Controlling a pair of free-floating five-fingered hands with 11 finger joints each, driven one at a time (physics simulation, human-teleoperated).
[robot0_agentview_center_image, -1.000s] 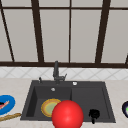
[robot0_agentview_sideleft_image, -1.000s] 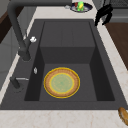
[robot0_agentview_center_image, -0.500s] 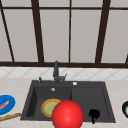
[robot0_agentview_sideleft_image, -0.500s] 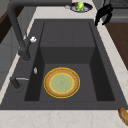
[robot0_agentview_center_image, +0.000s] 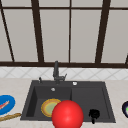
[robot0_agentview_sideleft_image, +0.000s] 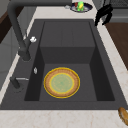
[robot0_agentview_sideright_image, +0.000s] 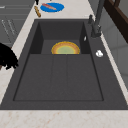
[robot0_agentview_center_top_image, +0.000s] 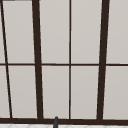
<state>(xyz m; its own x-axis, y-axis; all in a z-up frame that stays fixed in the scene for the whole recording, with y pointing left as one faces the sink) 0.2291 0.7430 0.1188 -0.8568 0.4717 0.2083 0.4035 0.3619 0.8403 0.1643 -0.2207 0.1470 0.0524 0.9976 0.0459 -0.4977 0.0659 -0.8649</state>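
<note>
Front view: right hand (robot0_agentview_center_image: 94, 114) is seen at lower right over the sink's (robot0_agentview_center_image: 105, 100) front rim, fingers curled, holding nothing; yellow plate (robot0_agentview_center_image: 50, 107) lies in the basin, lower left.

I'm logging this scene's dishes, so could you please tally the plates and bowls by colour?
Yellow plate, in the sink basin: 1
Blue plate, on the counter left of the sink: 1
Dark bowl, on the counter right of the sink: 1
Total: 3
</note>
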